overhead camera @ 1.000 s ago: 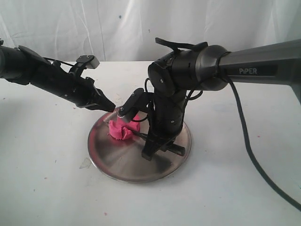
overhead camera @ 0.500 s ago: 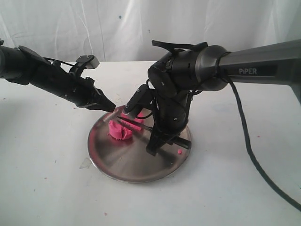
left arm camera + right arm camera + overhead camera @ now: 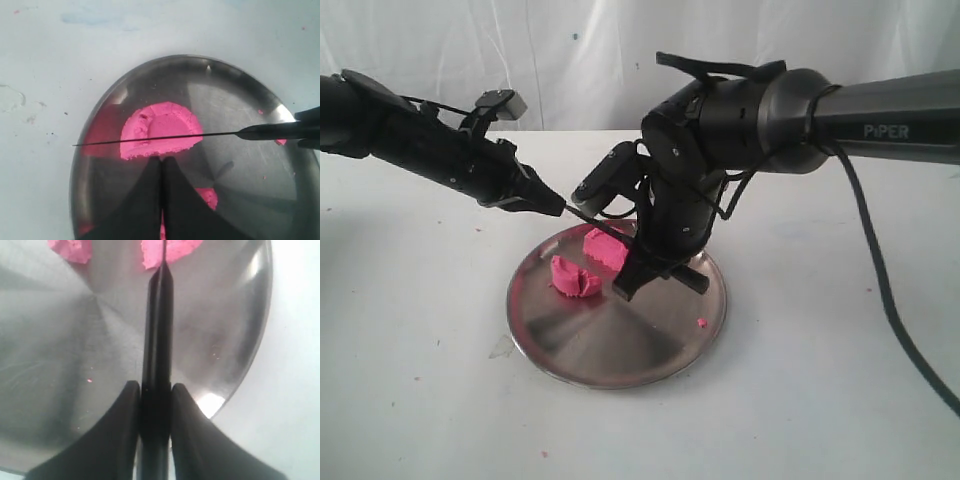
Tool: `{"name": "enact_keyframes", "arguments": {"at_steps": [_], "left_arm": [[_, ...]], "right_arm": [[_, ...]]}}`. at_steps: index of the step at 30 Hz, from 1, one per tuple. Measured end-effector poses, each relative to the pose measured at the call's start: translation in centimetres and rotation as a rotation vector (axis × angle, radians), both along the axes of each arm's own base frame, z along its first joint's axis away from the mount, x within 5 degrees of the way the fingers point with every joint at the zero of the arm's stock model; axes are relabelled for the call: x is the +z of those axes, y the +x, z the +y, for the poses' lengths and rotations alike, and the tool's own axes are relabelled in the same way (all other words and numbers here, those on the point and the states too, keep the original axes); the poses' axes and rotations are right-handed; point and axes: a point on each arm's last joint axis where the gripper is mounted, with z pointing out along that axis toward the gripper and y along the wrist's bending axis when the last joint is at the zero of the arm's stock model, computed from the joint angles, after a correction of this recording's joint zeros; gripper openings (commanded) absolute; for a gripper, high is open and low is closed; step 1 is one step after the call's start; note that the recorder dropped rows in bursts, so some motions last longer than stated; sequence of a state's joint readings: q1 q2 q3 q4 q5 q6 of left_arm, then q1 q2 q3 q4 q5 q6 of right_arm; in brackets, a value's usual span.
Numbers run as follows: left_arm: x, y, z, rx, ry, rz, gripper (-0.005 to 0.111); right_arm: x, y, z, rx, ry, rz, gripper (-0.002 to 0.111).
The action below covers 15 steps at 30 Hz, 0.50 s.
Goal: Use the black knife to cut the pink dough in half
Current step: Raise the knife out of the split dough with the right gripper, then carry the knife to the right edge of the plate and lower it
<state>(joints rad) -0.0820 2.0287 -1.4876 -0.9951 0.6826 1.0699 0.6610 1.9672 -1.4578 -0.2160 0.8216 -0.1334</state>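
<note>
The dough (image 3: 575,278) lies cut in two pieces on the plate (image 3: 620,355), one at the plate's left, the other nearer its far rim. The right claw (image 3: 156,390) is clenched on the knife (image 3: 200,135) handle, with the blade lifted above the plate. The left claw (image 3: 555,207), pinched closed and empty, hovers over the plate's far-left rim.

Plate (image 3: 620,350): on the table (image 3: 420,400), near its middle.
Dough (image 3: 573,278): two pieces on the plate's rear left part, one behind and to the right (image 3: 605,247) of the other, apart.
Knife (image 3: 260,132): above the plate, blade over one piece, handle between the right gripper's (image 3: 156,390) fingers.
Left gripper (image 3: 555,207): above the plate's rear left rim.
</note>
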Motion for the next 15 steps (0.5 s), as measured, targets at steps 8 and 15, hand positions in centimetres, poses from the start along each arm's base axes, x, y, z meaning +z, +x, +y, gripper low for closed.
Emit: {"name": "enact_keyframes", "arguments": {"at_steps": [8, 15], "left_arm": [[2.3, -0.5, 1.7, 0.038, -0.008, -0.013, 0.0], [4.2, -1.2, 2.2, 0.032, -0.026, -0.031, 0.0]], "right_arm": [[3.6, -0.1, -1.2, -0.13, 0.123, -0.062, 0.0], [3.9, -0.9, -3.8, -0.306, 0.334, -0.012, 0.0]]}}
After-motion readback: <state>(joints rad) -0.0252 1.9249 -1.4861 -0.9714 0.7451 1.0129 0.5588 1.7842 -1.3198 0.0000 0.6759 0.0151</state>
